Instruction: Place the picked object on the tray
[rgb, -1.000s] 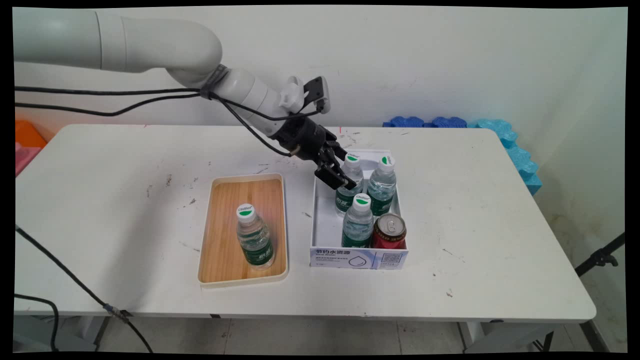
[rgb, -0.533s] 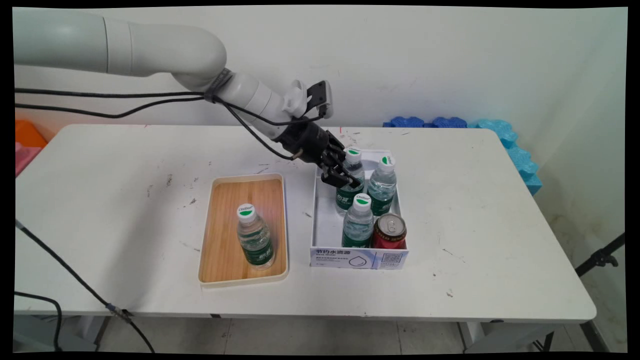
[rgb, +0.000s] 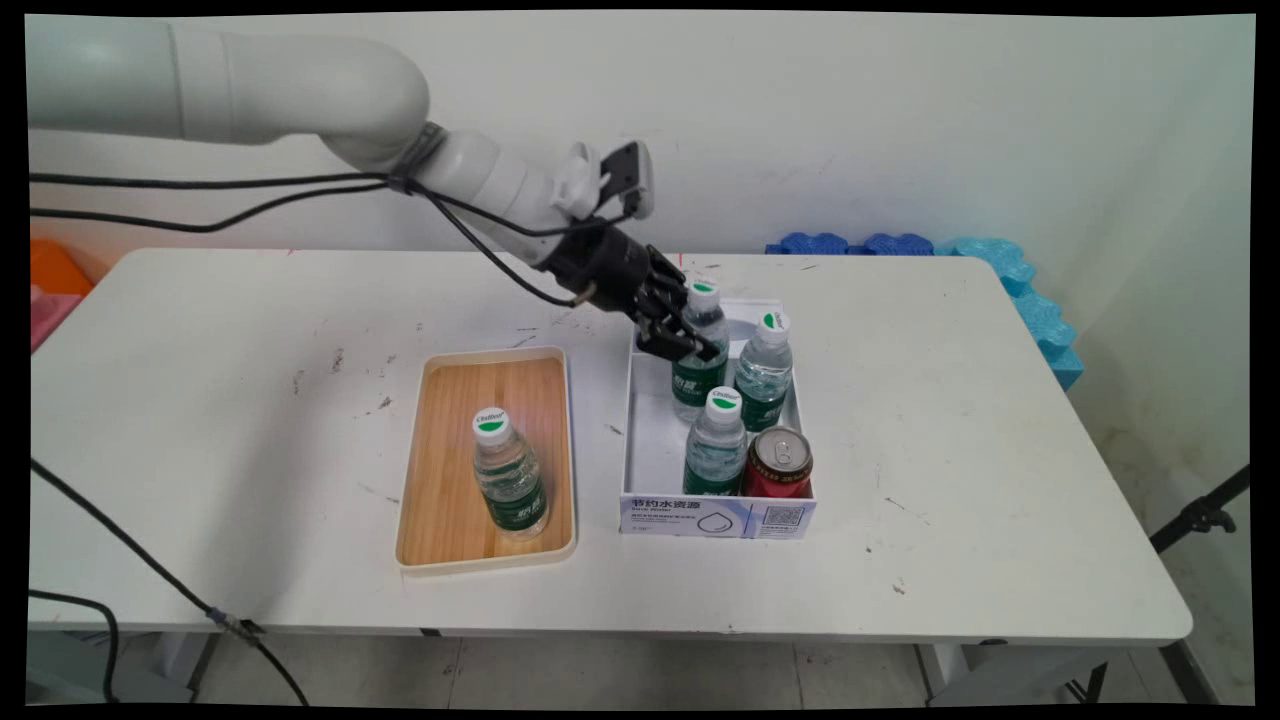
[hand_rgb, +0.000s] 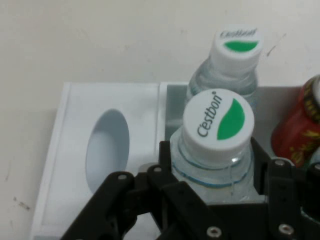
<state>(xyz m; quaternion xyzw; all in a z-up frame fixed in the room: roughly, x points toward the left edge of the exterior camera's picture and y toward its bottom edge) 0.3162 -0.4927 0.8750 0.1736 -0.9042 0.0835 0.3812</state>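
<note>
Main view: a white table (rgb: 900, 560) holds a wooden tray (rgb: 440, 500) with 1 water bottle (rgb: 510, 475) and a white box (rgb: 650, 440). The gripper (rgb: 690, 345) grasps a bottle (rgb: 700, 350) in the box, beside 2 bottles and a red can (rgb: 778, 465).

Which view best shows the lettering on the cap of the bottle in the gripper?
The hand view: the gripped bottle's cap fills the middle, its lettering and green mark plain, with the gripper closed on the neck below. In the main view the same cap is only a small white and green dot above the white box.
</note>
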